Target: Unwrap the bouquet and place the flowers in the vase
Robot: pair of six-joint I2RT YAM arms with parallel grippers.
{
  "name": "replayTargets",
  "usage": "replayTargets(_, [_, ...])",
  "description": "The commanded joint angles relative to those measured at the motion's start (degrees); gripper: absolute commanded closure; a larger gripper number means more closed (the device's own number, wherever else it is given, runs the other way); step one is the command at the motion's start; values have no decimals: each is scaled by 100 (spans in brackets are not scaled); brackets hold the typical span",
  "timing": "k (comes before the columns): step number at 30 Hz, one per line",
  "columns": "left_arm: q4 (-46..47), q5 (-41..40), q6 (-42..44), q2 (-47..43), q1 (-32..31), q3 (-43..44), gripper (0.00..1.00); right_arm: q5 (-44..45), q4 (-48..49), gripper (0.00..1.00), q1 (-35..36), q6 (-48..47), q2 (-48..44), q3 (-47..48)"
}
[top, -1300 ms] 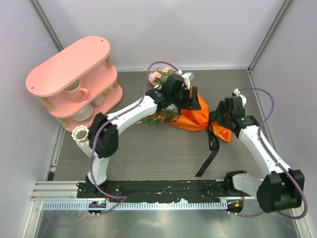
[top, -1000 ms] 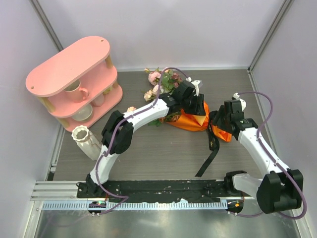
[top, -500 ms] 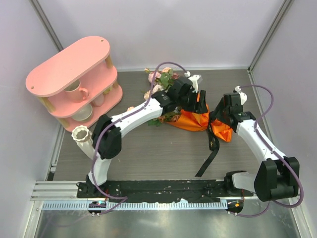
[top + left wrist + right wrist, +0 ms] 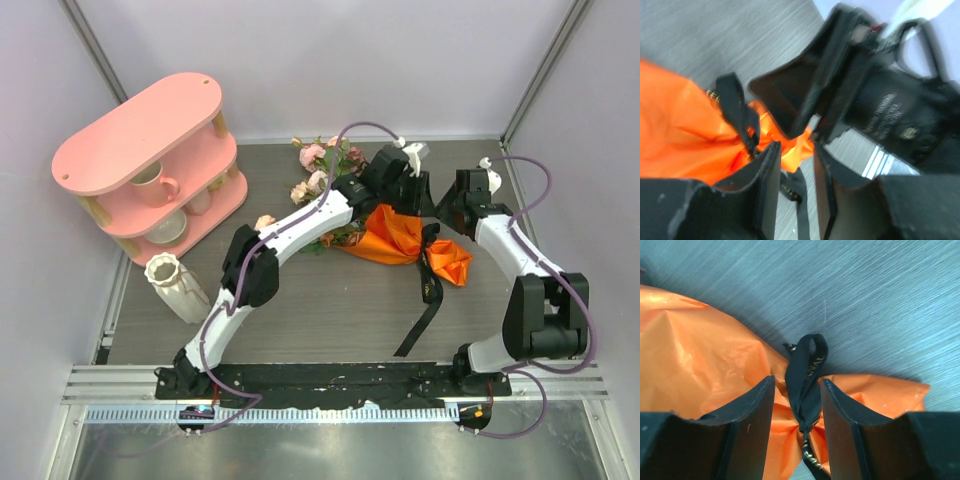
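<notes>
Only your top view shows the vase empty, well left of the bouquet; the wrist views show the right gripper narrowly parted astride the ribbon, the left gripper likewise over the wrap.

This is a robotics lab test cell: two white robot arms are bolted to a black rail at the edge of a grey counter, boxed in by plain pale walls and metal frame posts, beside a pink shelf holding cups.
</notes>
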Motion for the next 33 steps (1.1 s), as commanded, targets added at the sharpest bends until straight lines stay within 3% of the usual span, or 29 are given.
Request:
replayTargets(1, [-604, -478, 265, -68, 196, -482, 66, -299, 215, 52, -4, -75, 341, 277])
replayTargets(5, [-366, -611, 388, -341, 196, -1360, 67, -404, 398, 51, -4, -181, 368, -125])
replayTargets(14, [100, -707, 248, -474, 196, -2223, 73, -598, 636, 51, 92, -365, 525, -461])
replayTargets(19, [311, -734, 160, -518, 196, -2496, 73, -502, 627, 67, 206, -427, 334, -443])
replayTargets(24, [416, -813, 81, -456, 187, -2672, 73, -299, 469, 98, 268, -444, -132, -399])
replayTargets(33, [636, -910, -183, -377, 249, -3015, 72, -440, 469, 99, 268, -278, -669, -329])
